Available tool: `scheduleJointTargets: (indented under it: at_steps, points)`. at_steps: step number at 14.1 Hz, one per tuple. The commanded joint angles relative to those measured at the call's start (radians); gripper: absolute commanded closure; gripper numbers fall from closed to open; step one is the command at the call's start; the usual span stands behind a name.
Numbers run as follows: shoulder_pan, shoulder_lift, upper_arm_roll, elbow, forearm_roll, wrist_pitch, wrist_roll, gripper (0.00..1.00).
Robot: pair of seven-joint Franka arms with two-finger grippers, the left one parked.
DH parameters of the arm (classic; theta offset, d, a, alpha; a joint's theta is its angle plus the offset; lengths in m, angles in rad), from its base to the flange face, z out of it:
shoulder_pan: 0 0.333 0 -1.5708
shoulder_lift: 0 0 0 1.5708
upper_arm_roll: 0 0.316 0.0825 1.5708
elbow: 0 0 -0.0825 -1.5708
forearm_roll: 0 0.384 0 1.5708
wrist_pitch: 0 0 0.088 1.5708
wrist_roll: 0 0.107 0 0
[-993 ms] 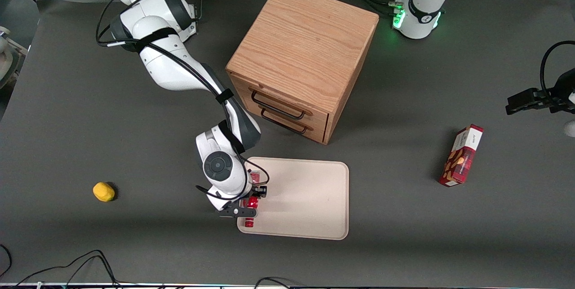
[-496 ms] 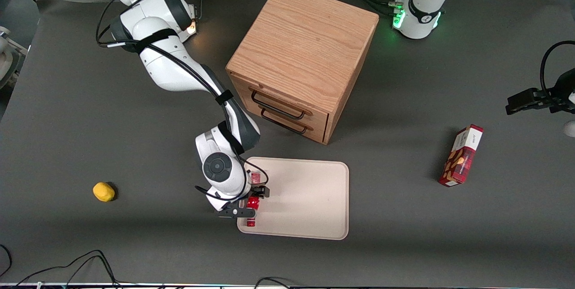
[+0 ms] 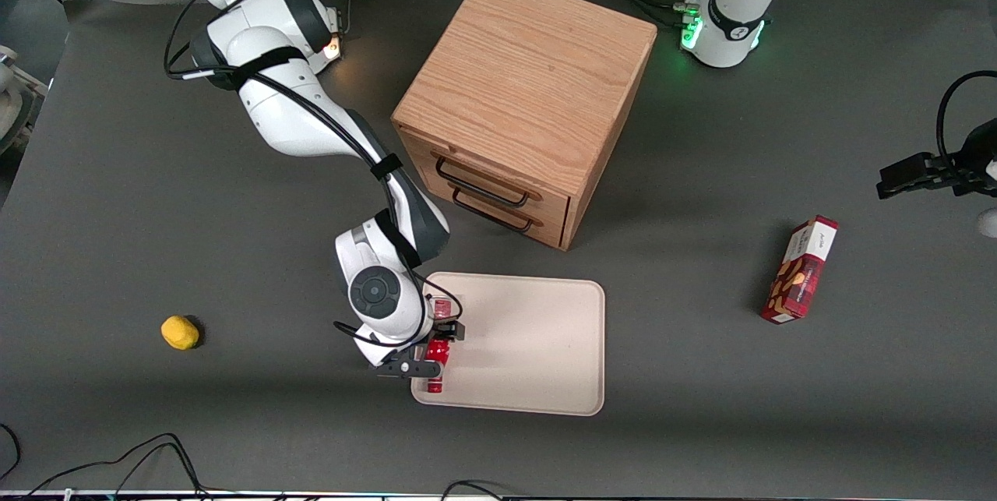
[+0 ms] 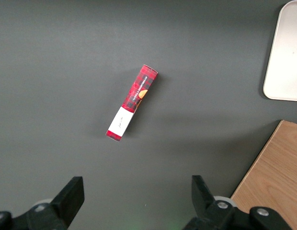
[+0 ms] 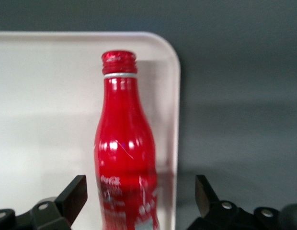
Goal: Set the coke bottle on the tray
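Note:
The coke bottle [image 3: 435, 367] [image 5: 125, 153] is slim and red with a red cap. It lies on the beige tray [image 3: 530, 345] [image 5: 43, 105], close to the tray's rim at the working arm's end. My right gripper [image 3: 432, 348] [image 5: 140, 191] hangs just above the bottle and is open. Its two black fingers [image 5: 75, 192] stand wide apart on either side of the bottle's lower body, with a gap on each side. The bottle's base end shows just past the gripper in the front view. One corner of the tray [image 4: 285, 57] also shows in the left wrist view.
A wooden two-drawer cabinet [image 3: 522, 104] stands farther from the front camera than the tray. A red snack box [image 3: 802, 271] [image 4: 133, 101] lies toward the parked arm's end. A small yellow object [image 3: 180, 332] lies toward the working arm's end. Cables [image 3: 156, 454] run along the near table edge.
The right arm's wrist has risen slightly. The bottle has stayed where it was on the tray.

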Motion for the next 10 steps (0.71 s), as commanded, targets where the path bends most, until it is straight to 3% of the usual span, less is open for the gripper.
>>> scheduleJointTargets:
  at_steps: [1,4,7,10]
  points:
    - [-0.048,-0.132,0.015,-0.016,0.023,-0.147,-0.019,0.0]
    - [-0.087,-0.359,0.018,-0.236,0.034,-0.268,-0.032,0.0]
    - [-0.197,-0.635,0.101,-0.544,0.032,-0.269,-0.086,0.0]
    - [-0.3,-0.923,0.117,-0.814,0.032,-0.273,-0.216,0.0]
